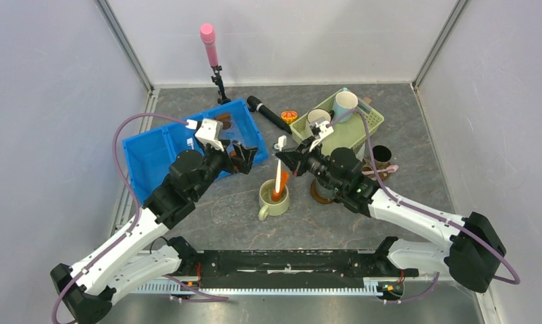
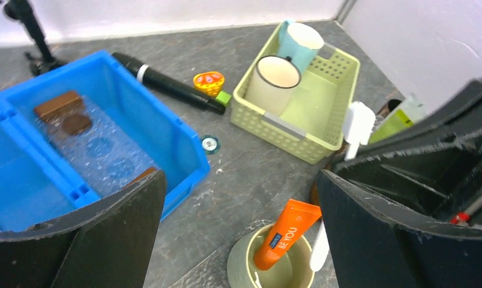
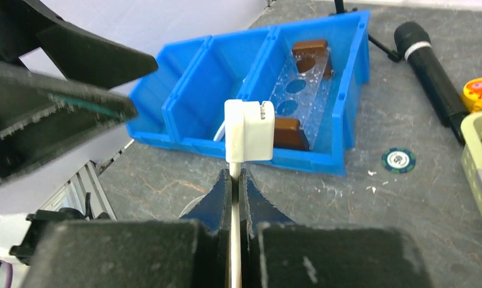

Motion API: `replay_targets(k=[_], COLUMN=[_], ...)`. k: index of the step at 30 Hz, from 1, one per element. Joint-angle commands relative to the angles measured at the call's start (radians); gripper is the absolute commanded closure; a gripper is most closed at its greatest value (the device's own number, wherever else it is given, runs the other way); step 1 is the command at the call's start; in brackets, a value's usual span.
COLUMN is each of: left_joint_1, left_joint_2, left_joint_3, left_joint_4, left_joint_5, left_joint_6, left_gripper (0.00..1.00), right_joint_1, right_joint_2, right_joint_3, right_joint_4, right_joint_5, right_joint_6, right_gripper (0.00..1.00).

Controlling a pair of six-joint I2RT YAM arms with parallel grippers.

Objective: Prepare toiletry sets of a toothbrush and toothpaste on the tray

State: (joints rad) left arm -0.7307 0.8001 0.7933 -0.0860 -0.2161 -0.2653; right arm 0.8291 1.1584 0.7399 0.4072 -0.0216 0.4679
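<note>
1. The blue bin sits toward the left edge of the worktop. The left gripper hangs over the bin's right near corner, its jaws wide apart and holding nothing.
2. Just to the right, near the middle of the worktop, stands a pale green mug. Its handle points toward the near-left. An orange toothpaste tube leans inside it, flat crimped end up.
3. The white toothbrush has its long axis close to upright. The bristle head is on top and the handle points down, its end still above the mug's rim.
4. The right gripper reaches in from the right and is clamped on the toothbrush shaft just below the head. It sits almost directly above the mug.
5. Only a dark-brown rounded end of the tray shows, just right of the mug and under the right arm. The rest is hidden. The mug appears to stand on the bare worktop, not on the tray.
6. My judgement is that the brush has only to be let go straight down. What is left of the task then depends on the tray lying to the mug's right. The right arm is nearer both mug and tray, while the open left claw is just beside the mug, on its left.
</note>
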Motion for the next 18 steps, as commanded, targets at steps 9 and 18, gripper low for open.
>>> replay_targets(k=[9, 18], left_joint_1=[0.07, 0.082], left_joint_2=[-0.08, -0.109], left_joint_3=[-0.035, -0.043], left_joint_4=[-0.114, -0.15], left_joint_5=[-0.13, -0.134], left_joint_6=[-0.148, -0.15], left_gripper=[0.0, 0.0], right_joint_1=[0.094, 0.148], right_joint_2=[0.029, 0.093], right_joint_3=[-0.188, -0.238], right_joint_4=[0.397, 0.498], right_joint_5=[0.206, 0.292], right_joint_6=[0.026, -0.016], right_gripper=[1.0, 1.0])
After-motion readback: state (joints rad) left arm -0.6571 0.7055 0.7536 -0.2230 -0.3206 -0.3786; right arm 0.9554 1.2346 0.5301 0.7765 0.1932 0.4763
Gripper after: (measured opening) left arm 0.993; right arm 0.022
